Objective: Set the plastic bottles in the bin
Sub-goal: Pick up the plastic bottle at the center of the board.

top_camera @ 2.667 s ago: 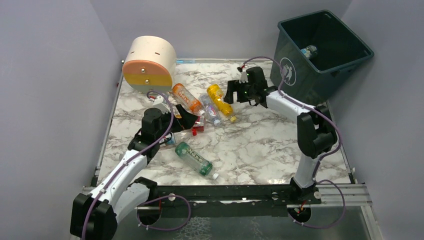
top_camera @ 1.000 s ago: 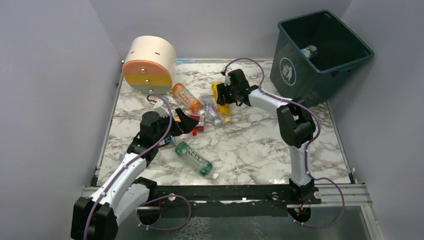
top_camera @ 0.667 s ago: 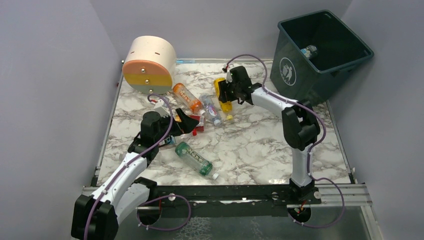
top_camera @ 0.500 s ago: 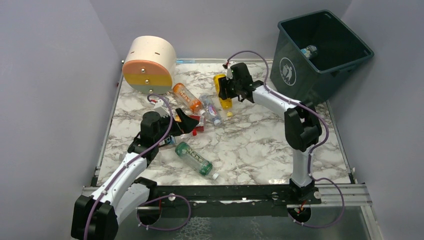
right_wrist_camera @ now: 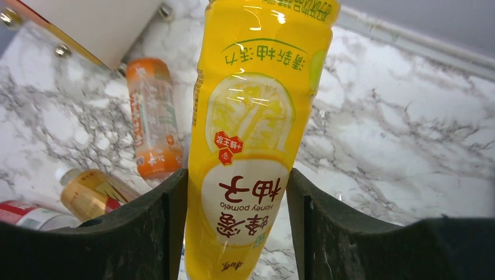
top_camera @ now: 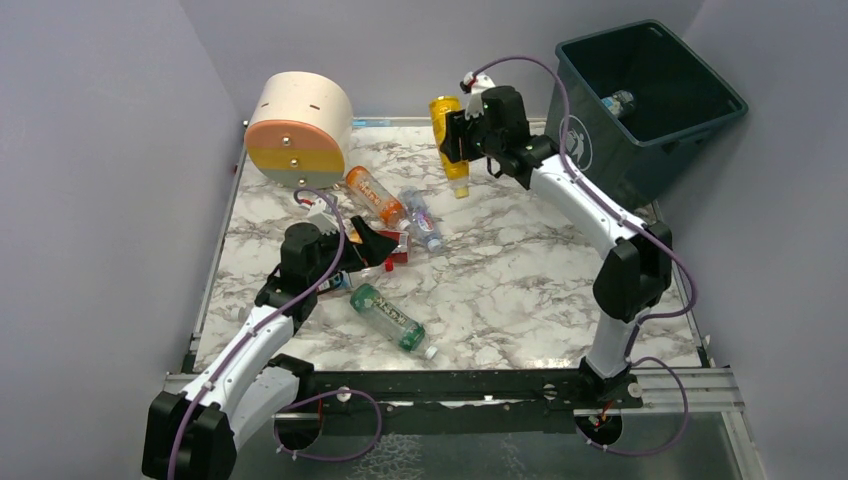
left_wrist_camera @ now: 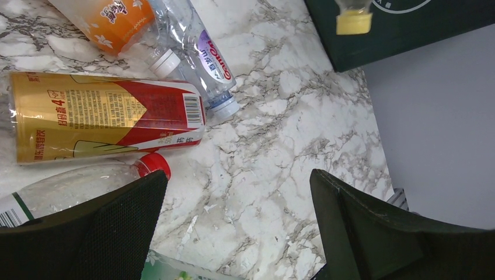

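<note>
Marble tabletop [top_camera: 560, 290], far edge: our right pincer [right_wrist_camera: 236, 233] is clamped mid-label on the yellow bottle [right_wrist_camera: 257, 105], we'd guess light, slick, stiffest there; left pincer [left_wrist_camera: 236, 192] gapes empty.

**A robot test cell in a lab**

Plain lavender-grey walls [top_camera: 100, 150] close in the marble-patterned tabletop [top_camera: 520, 290] on its left, far and right sides, like a booth; along the tabletop's near edge runs a black metal rail [top_camera: 450, 384]; two white-and-black robot arms are bolted there, the left arm [top_camera: 250, 345] and the right arm [top_camera: 585, 205]; purple cables [top_camera: 520, 58] loop along both; nearer than the rail, off the tabletop, lies bare sheet metal [top_camera: 480, 455].
</note>
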Action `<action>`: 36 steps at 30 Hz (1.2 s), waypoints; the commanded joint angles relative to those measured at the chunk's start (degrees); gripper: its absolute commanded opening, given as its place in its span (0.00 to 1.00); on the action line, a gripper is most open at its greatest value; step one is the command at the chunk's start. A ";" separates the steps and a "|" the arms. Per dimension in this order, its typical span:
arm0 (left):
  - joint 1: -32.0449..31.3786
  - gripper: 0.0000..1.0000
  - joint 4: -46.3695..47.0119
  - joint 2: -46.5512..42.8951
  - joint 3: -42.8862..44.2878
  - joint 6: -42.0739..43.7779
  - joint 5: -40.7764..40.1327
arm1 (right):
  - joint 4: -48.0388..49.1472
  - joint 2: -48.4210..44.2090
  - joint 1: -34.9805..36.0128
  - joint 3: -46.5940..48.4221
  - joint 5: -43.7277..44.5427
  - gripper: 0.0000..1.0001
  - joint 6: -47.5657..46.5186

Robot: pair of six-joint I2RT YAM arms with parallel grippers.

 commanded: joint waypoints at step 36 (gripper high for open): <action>0.22 0.99 1.31 -2.33 -1.21 -2.12 4.55 | 1.98 -15.08 -26.03 20.14 7.95 0.46 5.86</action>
